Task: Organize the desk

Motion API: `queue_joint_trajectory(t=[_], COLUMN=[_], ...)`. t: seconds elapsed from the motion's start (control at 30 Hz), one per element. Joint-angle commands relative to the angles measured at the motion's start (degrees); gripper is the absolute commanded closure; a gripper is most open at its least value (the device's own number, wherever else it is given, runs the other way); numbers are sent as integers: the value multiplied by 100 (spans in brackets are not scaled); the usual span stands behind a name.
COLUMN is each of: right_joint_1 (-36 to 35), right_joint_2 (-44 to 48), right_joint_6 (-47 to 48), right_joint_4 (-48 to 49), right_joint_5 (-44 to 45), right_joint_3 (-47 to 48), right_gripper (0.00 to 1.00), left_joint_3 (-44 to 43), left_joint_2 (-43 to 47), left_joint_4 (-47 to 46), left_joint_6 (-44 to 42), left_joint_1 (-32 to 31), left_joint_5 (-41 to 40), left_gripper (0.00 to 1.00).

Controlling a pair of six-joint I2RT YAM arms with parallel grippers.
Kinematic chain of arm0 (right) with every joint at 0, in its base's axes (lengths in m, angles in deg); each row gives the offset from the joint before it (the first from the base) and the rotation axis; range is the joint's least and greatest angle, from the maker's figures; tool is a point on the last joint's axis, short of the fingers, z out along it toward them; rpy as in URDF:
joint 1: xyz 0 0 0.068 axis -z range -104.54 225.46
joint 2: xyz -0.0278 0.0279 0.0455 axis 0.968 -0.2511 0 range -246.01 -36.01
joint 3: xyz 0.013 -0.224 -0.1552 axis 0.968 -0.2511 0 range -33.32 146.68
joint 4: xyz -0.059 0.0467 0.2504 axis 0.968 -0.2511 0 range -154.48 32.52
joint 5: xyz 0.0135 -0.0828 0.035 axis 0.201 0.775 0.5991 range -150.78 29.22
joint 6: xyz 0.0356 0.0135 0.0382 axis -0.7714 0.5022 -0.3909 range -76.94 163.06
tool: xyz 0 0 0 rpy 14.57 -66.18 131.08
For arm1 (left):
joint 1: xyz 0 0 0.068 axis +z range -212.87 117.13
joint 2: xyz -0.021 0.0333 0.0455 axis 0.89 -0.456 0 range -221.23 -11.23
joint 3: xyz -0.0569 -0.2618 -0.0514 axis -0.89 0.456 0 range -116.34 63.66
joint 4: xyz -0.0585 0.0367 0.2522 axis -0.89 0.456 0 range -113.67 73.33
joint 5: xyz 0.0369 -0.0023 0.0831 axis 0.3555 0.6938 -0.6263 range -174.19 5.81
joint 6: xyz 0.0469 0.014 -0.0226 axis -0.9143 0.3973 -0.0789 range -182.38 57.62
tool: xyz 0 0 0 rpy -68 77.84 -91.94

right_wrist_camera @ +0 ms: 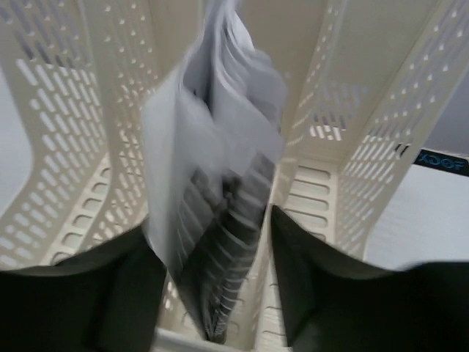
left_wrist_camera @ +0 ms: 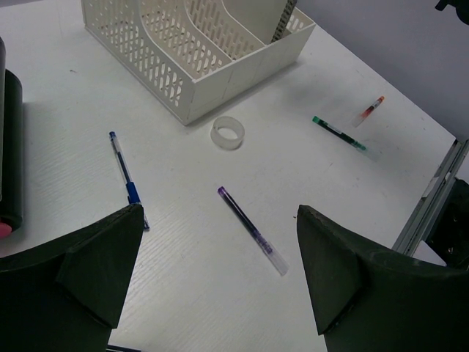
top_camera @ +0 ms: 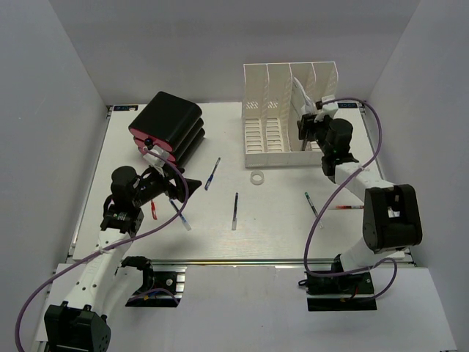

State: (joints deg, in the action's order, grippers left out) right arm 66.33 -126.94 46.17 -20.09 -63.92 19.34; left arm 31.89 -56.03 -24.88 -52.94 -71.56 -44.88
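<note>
While the right gripper [right_wrist_camera: 212,220] sits at the mouth of the file rack [top_camera: 253,147], its fingers stand parted on either side of a sheaf of papers [right_wrist_camera: 212,183] standing in a slot toward the rack's right end. The papers are smeared and the fingers parted, so it reads as let go rather than pinched. Pad contact can't be confirmed.

The left gripper [left_wrist_camera: 220,216] has its jaws spread wide with nothing between them. It hangs well above the desk [top_camera: 278,235] and faces the rack.

The desk is the white top between the grey walls, with its silver rail on the near edge by the arm bases. Loose on it:
- purple pen [left_wrist_camera: 249,229], just ahead of the left fingers
- blue pen [left_wrist_camera: 126,176], off to one side
- green pen [left_wrist_camera: 338,133] and red pen [left_wrist_camera: 372,110], close together on the right arm's side
- tape roll [left_wrist_camera: 227,133], just in front of the rack
- black stack [top_camera: 168,125], at the back left

Step in hand, by judgement: filing the papers, at the release.

Next move: the right arm should back straight out of the slot without dragging the sheaf or clipping a divider.

After that come the pens. The left arm is best placed for the purple one. It would need to drop, set its jaws across the barrel and get the pads right down to the surface, since the pen is thin and lies flat. No pen holder is visible, so where the pens should go is unclear.
</note>
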Motion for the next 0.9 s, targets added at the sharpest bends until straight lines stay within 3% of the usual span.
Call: queue_joint_trajectory(t=[0.0,0.27,0.37,0.4,0.43,0.47,0.5,0.53,0.57,0.6,0.63,0.67,0.7,0.73,0.8,0.87], right_joint_1=[-10,157,341,376,437,438,464,456,447,447,447,455,447,455,473,508], right_joint_2=[541,1980,2421,2501,2563,2729,2800,2905,2915,2932,2906,2871,2819,2731,2704,2739], right_joint_6=[118,321,373,452,514,558,654,768,804,848,962,998,1068,1138,1638,2103], right_joint_4=[105,-1732,-3146,-3524,-4224,-4396,-4581,-4817,-4941,-4995,-5256,-5311,-5355,-5556,-5899,-6303], right_joint_5=[-397,-740,-1931,-3024,-3374,-3839,-4766,-5080,-5640,-5863,-5935,-6014,-6101,-6155,-6339,-6514], right_joint_3=[24,68,235,270,271,114,25,-54,-324,-431,-502,-625,-687,-713,-635,-556], right_gripper=[33,11,11,11,12,16,30,43,75,88,98,100,99,95,68,54], left_joint_3=[-154,-180,-224,-268,-295,-303,-295,-286,-277,-286,-295,-338,-400,-557,-812,-1278], left_joint_2=[94,182,243,269,331,357,401,428,428,419,367,305,209,-53,-379,-898], left_joint_4=[60,251,428,525,587,674,719,736,780,798,842,894,956,1104,1377,1807], left_joint_6=[-55,-3,24,32,50,102,120,146,234,313,453,524,551,577,604,577], left_joint_1=[25,25,25,25,25,25,25,25,25,25,25,25,77,78,139,139], left_joint_5=[-64,-458,-932,-1160,-1624,-1881,-2066,-2381,-2532,-2803,-2893,-2972,-2990,-3025,-3306,-3543], left_gripper=[5,6,8,12,14,17,26,32,38,57,67,77,89,95,96,94])
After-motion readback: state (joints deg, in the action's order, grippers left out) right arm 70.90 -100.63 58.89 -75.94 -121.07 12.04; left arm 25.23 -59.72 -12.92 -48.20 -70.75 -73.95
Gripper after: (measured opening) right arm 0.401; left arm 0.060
